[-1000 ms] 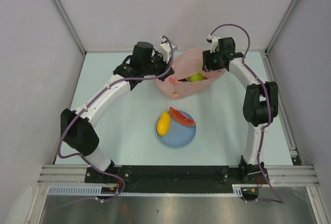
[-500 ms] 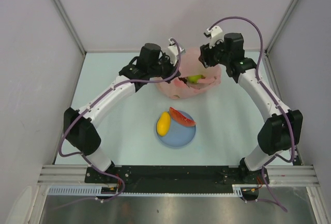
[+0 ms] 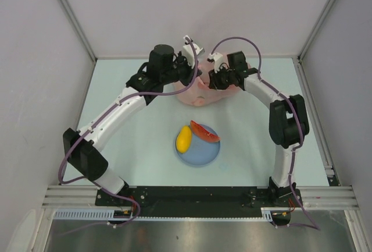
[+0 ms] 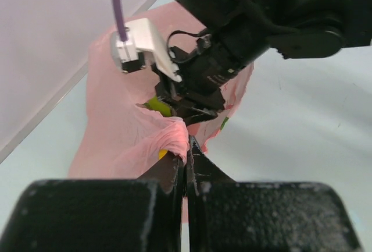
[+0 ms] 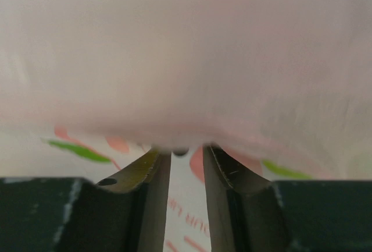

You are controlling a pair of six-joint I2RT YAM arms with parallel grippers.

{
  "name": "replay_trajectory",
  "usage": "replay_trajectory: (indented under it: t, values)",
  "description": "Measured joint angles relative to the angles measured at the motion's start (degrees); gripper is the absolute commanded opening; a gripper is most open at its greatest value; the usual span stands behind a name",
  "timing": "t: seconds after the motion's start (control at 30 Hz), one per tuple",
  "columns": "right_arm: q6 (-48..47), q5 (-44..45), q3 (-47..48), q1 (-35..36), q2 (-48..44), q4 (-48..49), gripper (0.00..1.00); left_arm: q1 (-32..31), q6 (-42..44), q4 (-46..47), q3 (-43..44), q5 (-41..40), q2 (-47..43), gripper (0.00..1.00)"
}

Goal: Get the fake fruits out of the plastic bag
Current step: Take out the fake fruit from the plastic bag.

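Far across the desk, the left pincer is clamped on a fold of the plastic bag; the right pincer seems buried in its film, and I cannot tell its grip. Two fake fruits sit on the blue plate

The bag lies far back on the table; before it, the plate (two fruits side by side on it).

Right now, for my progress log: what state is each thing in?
plastic bag, rim pinched.
left gripper, shut on plastic bag.
right gripper, reaching into the bag, grip unclear.
green fruit, inside the bag.
yellow fruit, out, on blue plate.
red slice, out, on blue plate.
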Motion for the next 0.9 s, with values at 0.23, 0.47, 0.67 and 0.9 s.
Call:
replay_trajectory:
  t: [0.23, 0.47, 0.67, 0.9]
  values:
    - [2.27, 7.63, 5.6, 2.69, 6.16, 4.9, 0.82, 0.0, 0.15, 0.0, -2.12, 0.09, -0.17, 0.0]
    - [1.75, 20.48, 9.22, 2.4, 10.4, 5.35, 0.87, 0.0, 0.55, 0.2, -4.0, 0.28, -0.2, 0.0]
    - [1.46, 24.11, 9.22, 0.81, 11.19, 2.27, 0.89, 0.0, 0.44, 0.59, -5.31, 0.59, -0.2, 0.0]
    - [1.05, 25.81, 10.99, 1.29, 14.99, 1.18, 0.88, 0.0, 0.07, 0.92, -5.66, 0.98, -0.2, 0.0]
